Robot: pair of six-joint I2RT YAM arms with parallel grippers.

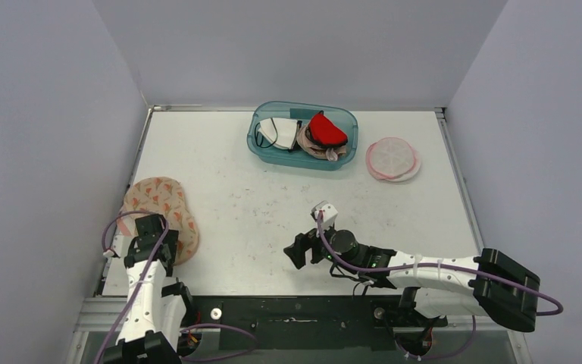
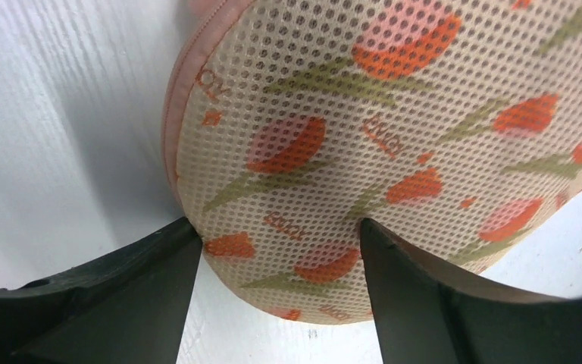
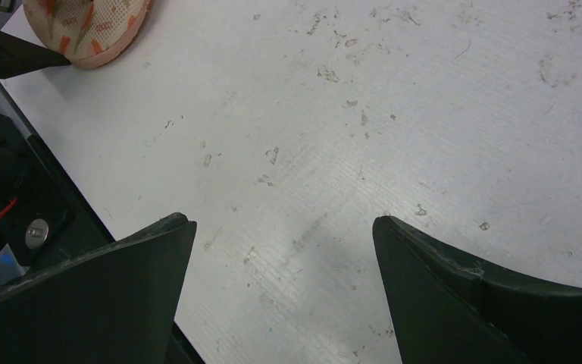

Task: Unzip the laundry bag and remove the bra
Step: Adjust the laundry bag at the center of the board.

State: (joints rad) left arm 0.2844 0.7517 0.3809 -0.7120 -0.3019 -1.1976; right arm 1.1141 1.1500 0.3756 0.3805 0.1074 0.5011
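Two hands, fingers apart. Left hand [image 2: 276,258] poised at near edge of laundry bag [image 1: 163,205], 8 o'clock on tabletop [image 1: 258,205], likely to start unzipping; right hand [image 3: 284,227] hovers empty near 6 o'clock. Bra unseen, presumably inside.

The white table [image 1: 258,212] is scuffed and speckled with small dark marks, thickest around its middle. Three things lie directly on it. A laundry bag [image 1: 163,203] of beige mesh with an orange tulip print lies flat by the left edge, toward the near side. A teal plastic tub [image 1: 253,141] holding garments stands at the far middle. Just to the right of the tub, apart from it, lies a round pink-rimmed disc [image 1: 392,158] of pale, mesh-like material.
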